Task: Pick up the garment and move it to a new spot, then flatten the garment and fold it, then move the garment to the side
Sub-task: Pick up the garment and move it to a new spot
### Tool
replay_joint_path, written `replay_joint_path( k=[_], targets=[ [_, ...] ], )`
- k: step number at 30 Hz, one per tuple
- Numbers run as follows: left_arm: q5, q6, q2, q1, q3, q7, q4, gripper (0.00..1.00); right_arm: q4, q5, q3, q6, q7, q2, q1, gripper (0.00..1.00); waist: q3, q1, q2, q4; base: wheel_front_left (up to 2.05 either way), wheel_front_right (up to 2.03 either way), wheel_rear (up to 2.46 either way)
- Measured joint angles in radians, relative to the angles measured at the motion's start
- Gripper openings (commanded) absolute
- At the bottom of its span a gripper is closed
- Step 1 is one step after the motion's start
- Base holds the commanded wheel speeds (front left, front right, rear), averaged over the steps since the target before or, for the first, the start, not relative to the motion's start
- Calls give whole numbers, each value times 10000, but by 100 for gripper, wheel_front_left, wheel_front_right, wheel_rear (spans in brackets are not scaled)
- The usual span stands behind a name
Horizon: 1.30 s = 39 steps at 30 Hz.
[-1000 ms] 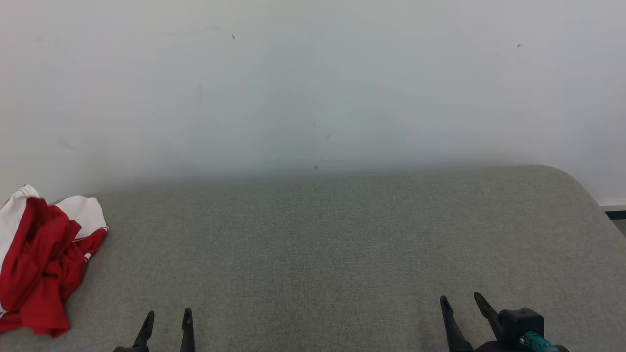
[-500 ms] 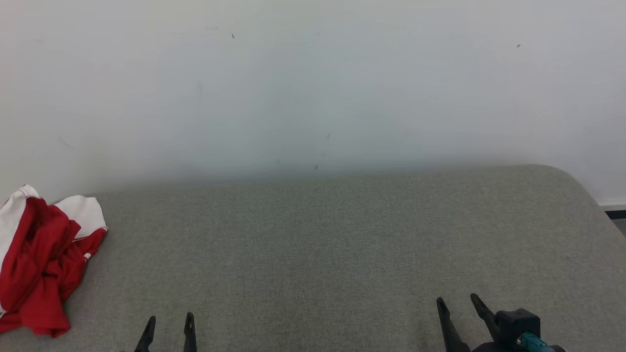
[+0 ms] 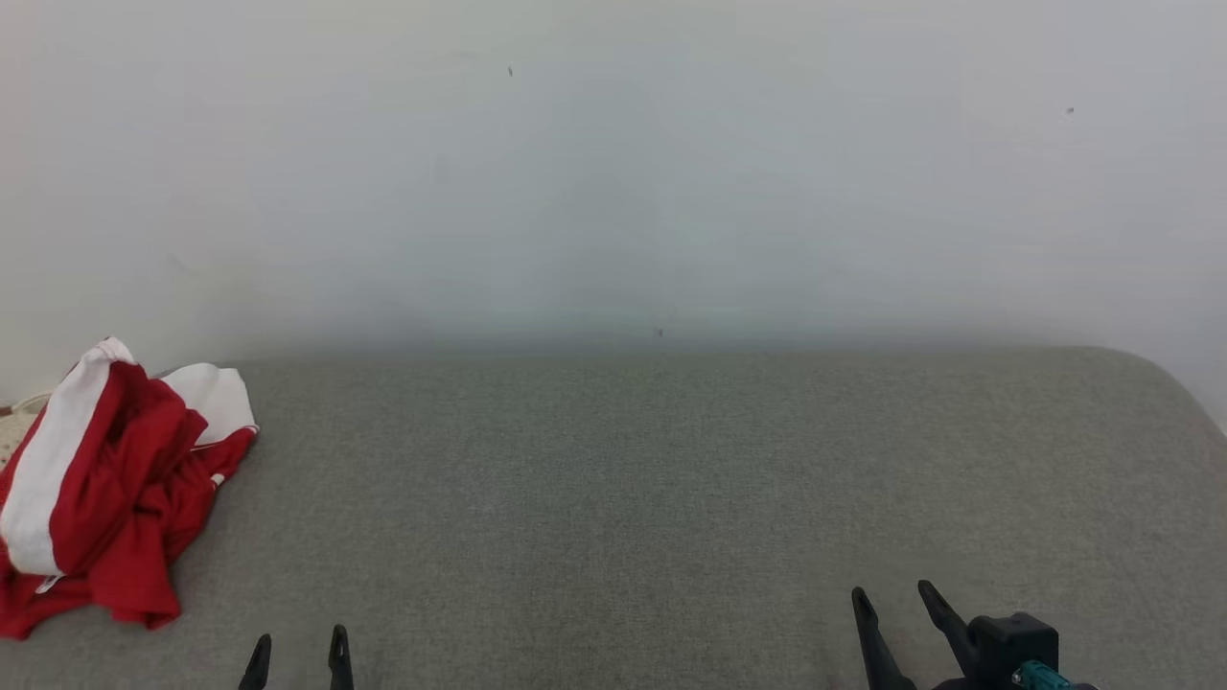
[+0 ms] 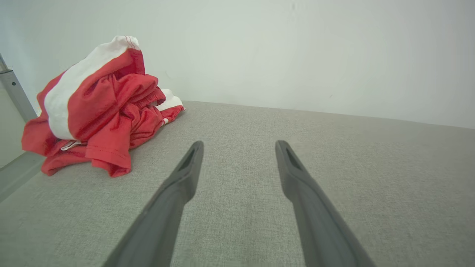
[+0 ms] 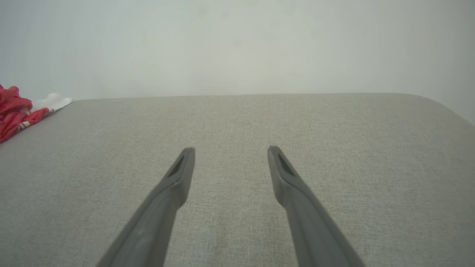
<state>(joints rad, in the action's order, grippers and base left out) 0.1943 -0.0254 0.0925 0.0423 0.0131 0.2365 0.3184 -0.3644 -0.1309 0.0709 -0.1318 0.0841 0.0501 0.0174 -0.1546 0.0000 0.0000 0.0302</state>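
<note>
We note long, tapered dark fingers (image 4: 177, 190) with slotted tips; the right gripper (image 3: 891, 590) carries a black block (image 3: 1007, 640) and a teal plug (image 3: 1035, 678).

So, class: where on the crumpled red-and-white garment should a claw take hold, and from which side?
Probably the raised red folds of the garment, with the left claw coming across the bare cushion: the heap bunches high there, giving ridges to pinch.

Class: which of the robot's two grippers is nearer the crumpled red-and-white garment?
The left gripper: the garment lies close to its left; the right gripper is far off.
</note>
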Motion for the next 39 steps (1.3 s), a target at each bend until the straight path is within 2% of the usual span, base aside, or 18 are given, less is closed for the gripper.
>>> replay_joint_path(
  k=[16,27,32,39],
  targets=[
    [8,63,562,185,-117,29,-44,100,-257,-642,504,0,537,-2,-111,100,-100,0,0,1936,0,0,0],
    [349,-407,1120,-523,-596,232,1338,100,-644,-947,899,0,836,-6,300,100,-43,1,0,3485,0,0,0],
    [316,-545,1195,-761,-1020,249,1361,100,-821,-970,1020,0,924,-6,537,100,143,1,0,3820,0,0,0],
    [155,-807,1156,-835,-1404,259,1480,100,-1060,-984,1074,0,1035,-6,636,100,256,2,0,3924,0,0,0]
  ],
)
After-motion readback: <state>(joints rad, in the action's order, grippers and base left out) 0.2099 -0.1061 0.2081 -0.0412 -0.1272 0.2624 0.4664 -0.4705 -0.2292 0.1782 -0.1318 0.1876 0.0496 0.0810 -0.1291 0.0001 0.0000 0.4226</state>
